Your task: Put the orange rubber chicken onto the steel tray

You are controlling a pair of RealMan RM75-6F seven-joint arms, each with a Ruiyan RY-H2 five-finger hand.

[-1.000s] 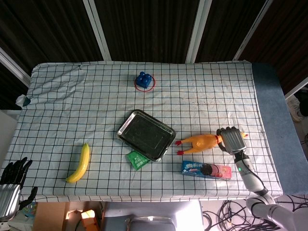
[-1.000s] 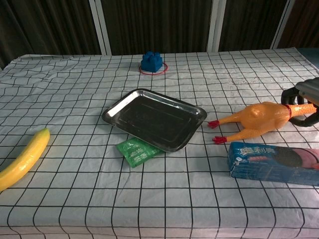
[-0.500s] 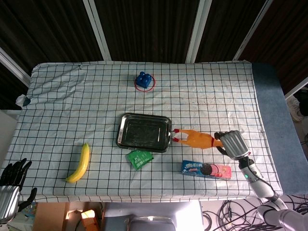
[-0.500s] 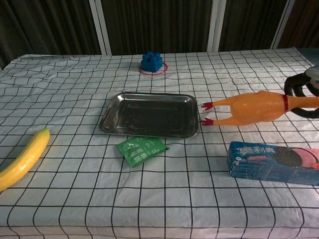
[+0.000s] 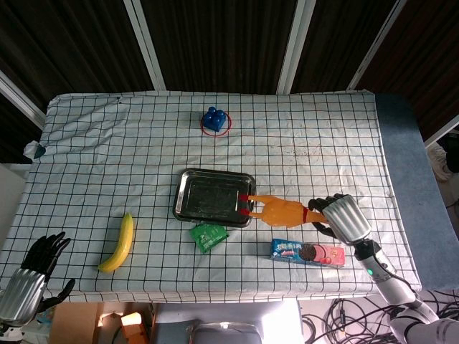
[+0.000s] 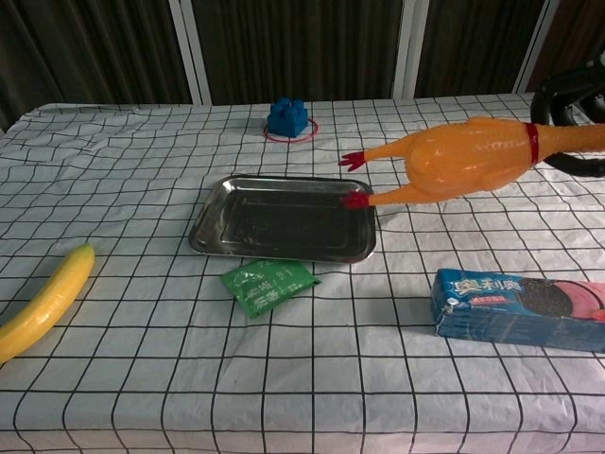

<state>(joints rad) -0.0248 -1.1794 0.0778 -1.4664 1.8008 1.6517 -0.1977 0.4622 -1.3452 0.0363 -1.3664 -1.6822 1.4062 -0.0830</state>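
**Chicken carried toward the tray**

The orange rubber chicken [image 6: 463, 159] is held up in the air by the right hand [image 5: 337, 216]. The fingers [image 6: 558, 90] are wrapped around its neck, near the red collar. The body sticks out level toward the steel tray [image 5: 188, 208], and the red feet [image 6: 354, 180] are seen over the tray's right edge. The chicken is not yet set down.

The chicken is probably light, soft and bendy, since it is rubber. It may droop or bounce when it is moved, and it could wobble when let go. The neck is thin, so it is easy to grip there, but the fat body may swing.

The left hand [image 5: 32, 276] is held up by the table's corner, with its fingers apart and nothing in it
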